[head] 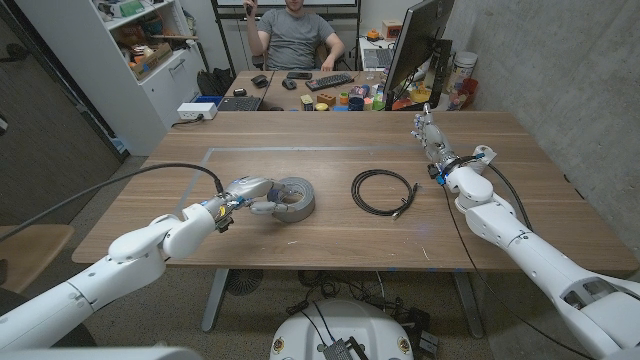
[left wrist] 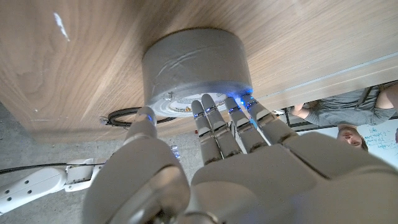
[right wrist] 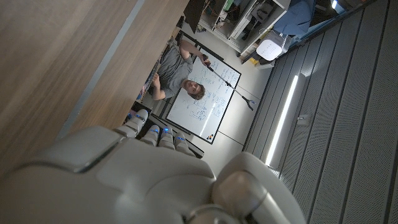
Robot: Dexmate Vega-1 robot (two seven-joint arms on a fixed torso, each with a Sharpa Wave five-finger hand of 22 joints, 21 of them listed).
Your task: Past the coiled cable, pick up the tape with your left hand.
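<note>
Wooden table (head: 330, 250) | tape (head: 293, 198) flat, hole up | left hand (head: 250, 192) fingers (left wrist: 214, 124) touching

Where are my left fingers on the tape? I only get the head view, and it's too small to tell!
Observer: In the left wrist view, the left hand's fingertips reach the grey tape roll's rim.
Operator: Is my thumb on it too?
Observer: The thumb sits at the roll's other side, by its wall.
Operator: Is the tape off the table?
Observer: No, it lies flat on the wooden table.
Operator: What's my right hand doing?
Observer: The right wrist view shows the right hand holding nothing.
</note>
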